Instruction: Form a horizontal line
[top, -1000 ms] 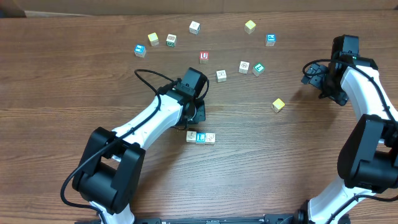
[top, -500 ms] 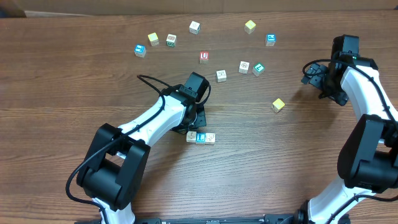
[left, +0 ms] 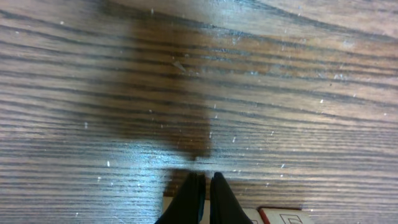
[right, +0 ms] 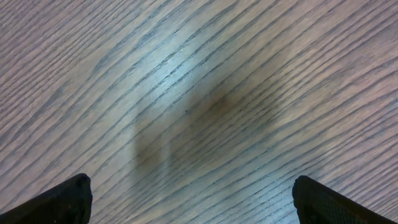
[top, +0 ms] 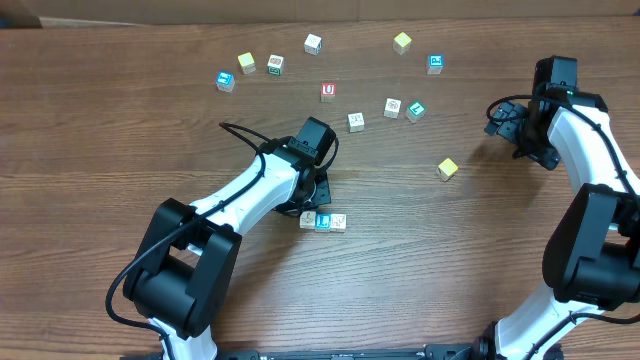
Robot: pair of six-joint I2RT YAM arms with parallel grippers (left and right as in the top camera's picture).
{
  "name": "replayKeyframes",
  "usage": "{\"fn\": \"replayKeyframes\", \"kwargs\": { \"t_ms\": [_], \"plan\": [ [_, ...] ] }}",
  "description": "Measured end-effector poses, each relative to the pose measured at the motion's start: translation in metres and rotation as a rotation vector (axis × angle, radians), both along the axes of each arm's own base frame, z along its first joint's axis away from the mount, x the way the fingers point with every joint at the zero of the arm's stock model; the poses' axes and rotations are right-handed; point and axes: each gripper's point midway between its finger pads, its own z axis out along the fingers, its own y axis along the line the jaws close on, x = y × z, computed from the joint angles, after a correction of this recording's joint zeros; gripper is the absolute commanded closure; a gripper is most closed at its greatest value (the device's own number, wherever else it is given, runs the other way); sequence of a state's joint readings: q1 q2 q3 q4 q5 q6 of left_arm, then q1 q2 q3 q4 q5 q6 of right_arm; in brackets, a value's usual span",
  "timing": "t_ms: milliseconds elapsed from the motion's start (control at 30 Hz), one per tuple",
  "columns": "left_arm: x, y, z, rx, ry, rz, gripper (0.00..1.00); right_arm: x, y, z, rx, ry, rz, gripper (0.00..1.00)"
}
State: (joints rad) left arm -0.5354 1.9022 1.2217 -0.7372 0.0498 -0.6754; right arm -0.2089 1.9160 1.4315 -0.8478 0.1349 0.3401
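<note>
A short row of pale letter cubes lies mid-table. I see three abutting: a tan one on the left, a blue "L" in the middle and a tan one on the right. My left gripper is shut and sits just behind the row's left end, partly covering it. In the left wrist view its fingertips are together over a pale cube, with a red-edged cube to the right. My right gripper is open and empty at the far right, over bare wood.
Several loose letter cubes lie scattered at the back, among them a red "U" cube, a blue cube and a teal cube. A plain yellow cube lies right of centre and another at the back.
My left gripper shifted slightly down toward the row over the last second. The right arm has not moved.
</note>
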Motion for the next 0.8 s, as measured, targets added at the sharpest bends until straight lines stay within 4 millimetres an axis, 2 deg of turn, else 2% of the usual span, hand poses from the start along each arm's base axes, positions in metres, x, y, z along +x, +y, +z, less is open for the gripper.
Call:
{"fn": "replayKeyframes", "kwargs": {
  "t_ms": [800],
  "plan": [
    [-0.0093,0.0004,-0.0008,-0.007,0.045,0.026,0.96,-0.0001,0.0001,0.0,0.0,0.0,0.0,0.0]
  ]
}}
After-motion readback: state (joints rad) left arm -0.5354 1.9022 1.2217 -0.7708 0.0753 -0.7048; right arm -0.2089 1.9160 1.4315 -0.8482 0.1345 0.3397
